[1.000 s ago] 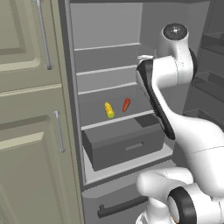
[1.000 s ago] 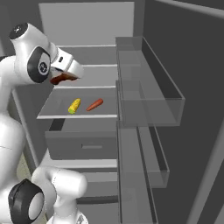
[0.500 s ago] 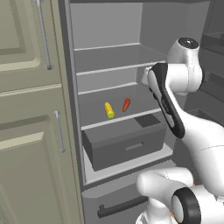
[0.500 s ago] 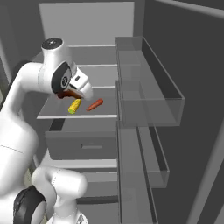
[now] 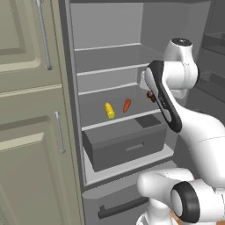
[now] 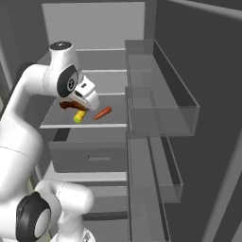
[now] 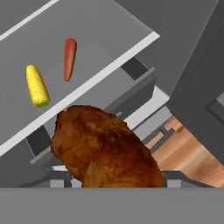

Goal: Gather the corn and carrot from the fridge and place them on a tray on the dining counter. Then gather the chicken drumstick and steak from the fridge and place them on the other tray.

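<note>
Two vegetables, corn [image 7: 36,85] and carrot [image 7: 69,58], lie on the fridge shelf [image 7: 105,65], yet my gripper [image 7: 107,181] is clamped on the chicken drumstick [image 7: 105,151]. I judge this the carry-out step; next I must back clear of the fridge toward the dining counter.

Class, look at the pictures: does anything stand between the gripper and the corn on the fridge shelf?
Yes. A brown piece of meat sits in the gripper, between it and the corn. The corn lies on the shelf beside the carrot, apart from it, with nothing else visible in the way.
</note>
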